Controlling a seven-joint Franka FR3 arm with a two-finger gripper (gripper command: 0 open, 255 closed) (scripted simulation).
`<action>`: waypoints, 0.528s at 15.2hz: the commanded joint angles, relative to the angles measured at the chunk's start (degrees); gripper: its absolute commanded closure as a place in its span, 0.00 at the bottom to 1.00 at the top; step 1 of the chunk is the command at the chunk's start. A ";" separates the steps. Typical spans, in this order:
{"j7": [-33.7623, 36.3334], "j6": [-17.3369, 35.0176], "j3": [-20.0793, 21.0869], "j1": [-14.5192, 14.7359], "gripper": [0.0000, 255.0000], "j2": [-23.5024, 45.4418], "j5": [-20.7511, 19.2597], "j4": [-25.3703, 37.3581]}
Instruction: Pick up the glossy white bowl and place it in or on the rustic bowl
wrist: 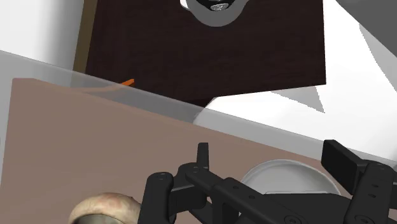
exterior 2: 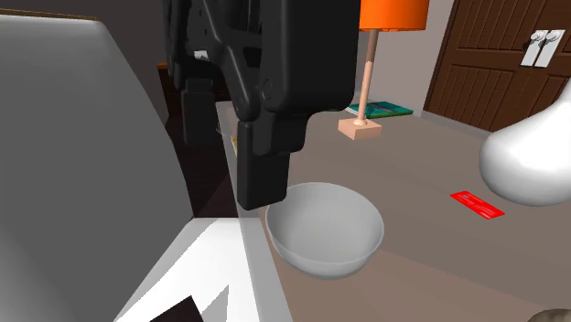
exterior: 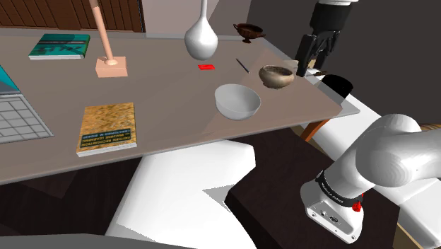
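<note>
And there the tool (exterior: 309, 68) is seen hanging above the tabletop (exterior: 169, 106) by its corner at the shoulder view's right, its two black fingers (wrist: 203, 156) held well apart with nothing clasped between them. The glossy white bowl (exterior: 237, 100) is found upright on the tabletop, near the nearer edge in the shoulder view, and it is touched by nothing. Just beside it, toward that view's right and a little farther back, the rustic bowl (exterior: 276, 76) is set, brownish and mottled, parted from the white one by a narrow strip of bare surface. The tool is poised to the shoulder view's right of the rustic bowl, above the level of both rims. In the second exterior view the tool (exterior 2: 231, 174) is caught large in the foreground, and the white bowl (exterior 2: 325, 229) is seen just behind and below its fingers (apart from them, so far as can be told). From the wrist, the white bowl (wrist: 289, 178) is glimpsed past the spread tool (wrist: 270, 156), partly masked by the linkage, while the rustic bowl (wrist: 105, 209) is seen off beyond the other finger. Farther across the tabletop a white vase (exterior: 201, 39), a small red card (exterior: 206, 67), a lamp base (exterior: 111, 66), a green book (exterior: 59, 46) and a yellowish book (exterior: 106, 129) are laid out.
</note>
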 commanded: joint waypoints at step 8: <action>9.58 10.93 7.84 0.31 0.00 10.89 1.62 0.36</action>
